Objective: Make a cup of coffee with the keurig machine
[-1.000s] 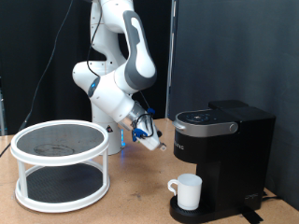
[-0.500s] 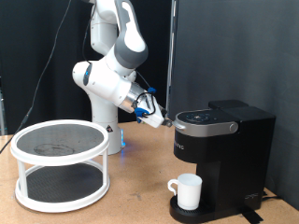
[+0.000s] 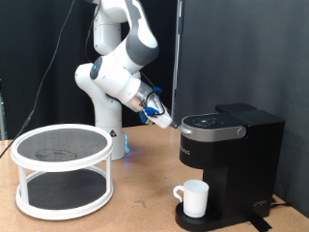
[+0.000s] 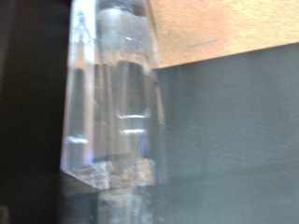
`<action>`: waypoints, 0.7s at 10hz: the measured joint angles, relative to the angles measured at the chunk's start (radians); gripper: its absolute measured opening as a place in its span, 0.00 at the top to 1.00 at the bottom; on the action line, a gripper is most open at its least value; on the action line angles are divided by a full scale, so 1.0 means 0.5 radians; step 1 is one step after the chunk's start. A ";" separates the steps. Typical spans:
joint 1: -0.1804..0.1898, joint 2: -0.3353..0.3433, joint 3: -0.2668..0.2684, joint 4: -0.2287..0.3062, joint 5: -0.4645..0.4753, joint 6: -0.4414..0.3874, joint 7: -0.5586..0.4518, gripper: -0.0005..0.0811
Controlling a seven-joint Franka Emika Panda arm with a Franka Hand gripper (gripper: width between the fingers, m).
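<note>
The black keurig machine [image 3: 232,155] stands at the exterior view's right with its lid down. The white cup [image 3: 195,198] sits on its drip base under the spout, handle toward the exterior view's left. My gripper [image 3: 160,119] hangs just left of the machine's upper left corner, about level with the lid, with blue parts showing behind its tip. The wrist view shows one translucent finger [image 4: 112,93] close against the machine's dark surface [image 4: 234,131]. No pod can be made out.
A round white two-tier rack with a dark mesh top [image 3: 63,169] stands on the wooden table [image 3: 145,193] at the exterior view's left. The robot's white base [image 3: 111,135] is behind it. A black curtain forms the background.
My gripper has risen to beside the machine's lid. The cup and machine have not moved.
</note>
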 joint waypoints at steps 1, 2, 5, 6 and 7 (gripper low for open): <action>-0.008 -0.072 -0.010 0.010 -0.063 -0.081 0.068 0.09; -0.016 -0.144 -0.033 0.018 -0.094 -0.165 0.108 0.09; -0.048 -0.346 -0.117 0.036 -0.118 -0.339 0.200 0.09; -0.060 -0.400 -0.142 0.044 -0.120 -0.379 0.237 0.09; -0.070 -0.437 -0.153 0.044 -0.127 -0.398 0.265 0.09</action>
